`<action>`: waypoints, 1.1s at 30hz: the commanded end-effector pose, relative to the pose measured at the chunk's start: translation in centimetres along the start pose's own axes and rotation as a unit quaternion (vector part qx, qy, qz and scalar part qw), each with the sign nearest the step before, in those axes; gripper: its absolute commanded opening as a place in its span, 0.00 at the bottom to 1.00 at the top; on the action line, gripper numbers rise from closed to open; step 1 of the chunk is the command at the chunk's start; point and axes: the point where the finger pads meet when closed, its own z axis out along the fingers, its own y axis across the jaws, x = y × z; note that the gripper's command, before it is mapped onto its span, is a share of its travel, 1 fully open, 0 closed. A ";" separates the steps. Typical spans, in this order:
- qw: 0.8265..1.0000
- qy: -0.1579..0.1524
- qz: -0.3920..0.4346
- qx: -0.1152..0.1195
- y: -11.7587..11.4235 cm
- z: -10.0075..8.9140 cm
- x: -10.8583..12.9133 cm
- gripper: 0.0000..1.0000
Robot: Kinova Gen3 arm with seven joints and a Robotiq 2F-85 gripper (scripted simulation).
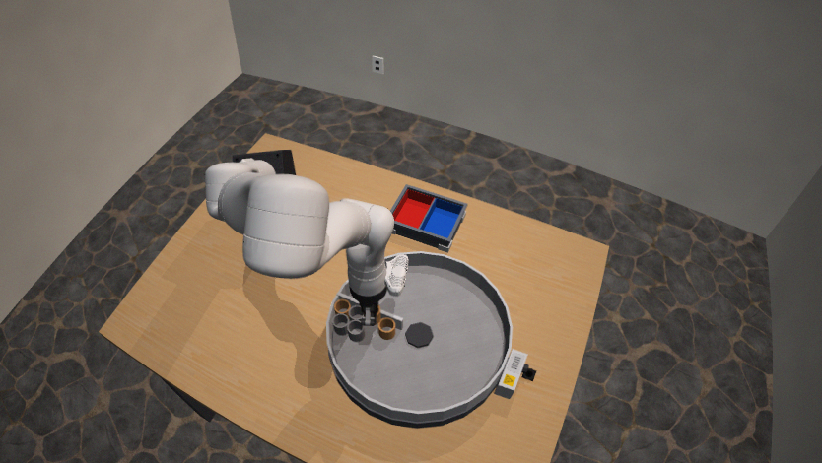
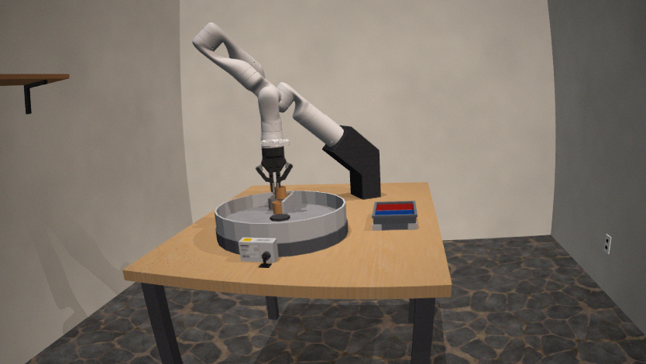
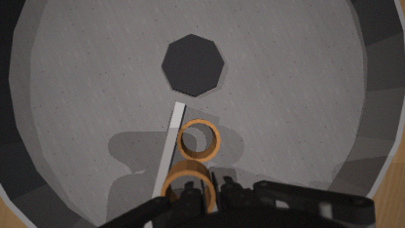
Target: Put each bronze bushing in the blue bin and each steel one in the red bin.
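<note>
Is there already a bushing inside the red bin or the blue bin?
No: in the top view the red bin and the blue bin both show only bare coloured floors, with no bushing in either.

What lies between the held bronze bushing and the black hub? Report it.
A second bronze bushing, beside the pale bar; the wrist view shows it.

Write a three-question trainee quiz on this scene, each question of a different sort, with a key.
1. True or false: the jaws are shut on a steel bushing.
2. By the task, the held bushing belongs in: A. the red bin; B. the blue bin; C. back on the turntable.
3. Fill in: the dark octagonal pad lies near the turntable's ____.

Key: 1. False; they hold a bronze bushing. 2. B. 3. centre.
</note>
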 end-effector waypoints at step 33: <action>1.000 -0.001 -0.003 0.000 -0.1 -5.4 0.1 0.00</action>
